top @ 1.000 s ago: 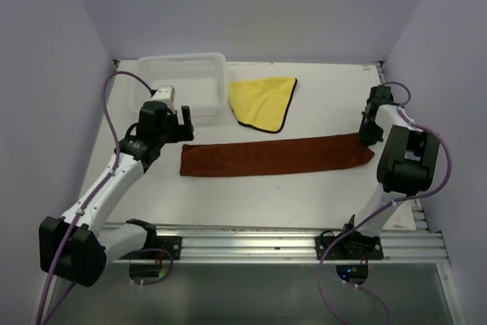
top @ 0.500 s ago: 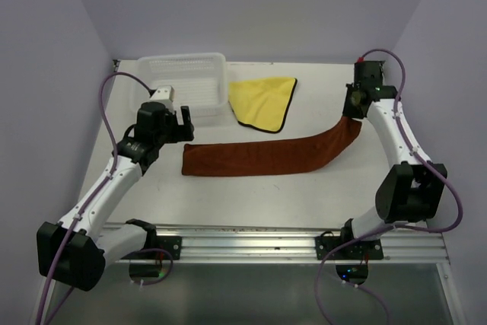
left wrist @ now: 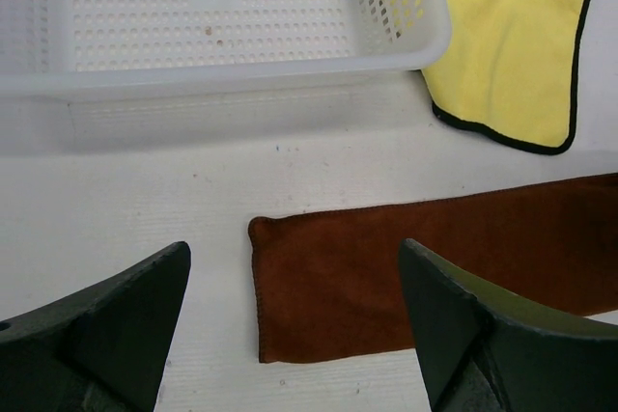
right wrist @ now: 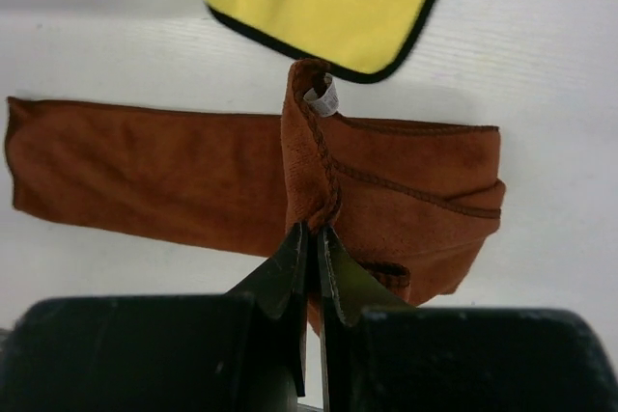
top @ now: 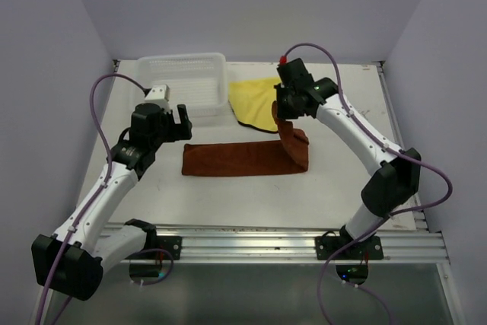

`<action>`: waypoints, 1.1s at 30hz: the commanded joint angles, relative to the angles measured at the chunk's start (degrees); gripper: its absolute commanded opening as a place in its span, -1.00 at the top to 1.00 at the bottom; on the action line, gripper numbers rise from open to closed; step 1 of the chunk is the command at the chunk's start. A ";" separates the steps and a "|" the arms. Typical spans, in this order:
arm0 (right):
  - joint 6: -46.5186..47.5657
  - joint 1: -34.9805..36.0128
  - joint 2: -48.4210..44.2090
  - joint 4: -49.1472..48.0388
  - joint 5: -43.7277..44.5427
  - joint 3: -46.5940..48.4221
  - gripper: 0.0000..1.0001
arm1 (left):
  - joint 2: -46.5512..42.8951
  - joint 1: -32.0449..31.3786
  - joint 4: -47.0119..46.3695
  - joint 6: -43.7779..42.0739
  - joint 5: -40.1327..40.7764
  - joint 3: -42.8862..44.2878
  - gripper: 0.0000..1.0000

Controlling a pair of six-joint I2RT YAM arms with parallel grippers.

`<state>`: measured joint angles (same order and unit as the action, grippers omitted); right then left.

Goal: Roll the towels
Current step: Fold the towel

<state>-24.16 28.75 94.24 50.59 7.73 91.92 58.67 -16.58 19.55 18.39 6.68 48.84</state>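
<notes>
At the near side of the table [top: 251, 195]: a brown towel [top: 228, 160], folded into a long strip running left to right. Left end flat on the surface. Right end raised and doubled back over the strip, pinched between the closed fingers of the right gripper [right wrist: 311, 231], with a small white tag [right wrist: 322, 98] showing at the top of the raised fold. Near the strip's left end but clear of it: left gripper [top: 175, 116], spread wide, holding nothing. Farther back, a yellow towel [top: 255, 99] with a dark hem, flat and unrolled, just behind the brown one's raised end. Beside that, at the far left, a white basket [top: 183, 59].

Looks like the strip is being folded in half, not yet rolled. Next, most likely: carry the pinched end on leftward and lay it down by the left end so the strip is folded in half, edges kept in line. Could help to pin the free left end with the open gripper against sliding. Yellow towel not yet begun.
</notes>
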 commanded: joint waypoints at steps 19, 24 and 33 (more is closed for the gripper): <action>-16.97 22.40 23.44 -7.78 -1.05 21.63 1.00 | -2.78 -0.38 -3.29 -0.81 -0.17 -1.29 -0.84; -18.02 24.59 27.93 -7.00 -0.08 27.34 1.00 | -3.13 -0.38 -3.20 -0.64 -0.26 -1.38 -0.85; -21.10 25.30 33.55 -10.59 -1.84 29.28 1.00 | -3.92 -0.38 -3.20 -0.55 0.62 -1.55 -0.85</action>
<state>-42.68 53.80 126.32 43.11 6.42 118.98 56.27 -16.60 19.27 18.39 6.72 47.86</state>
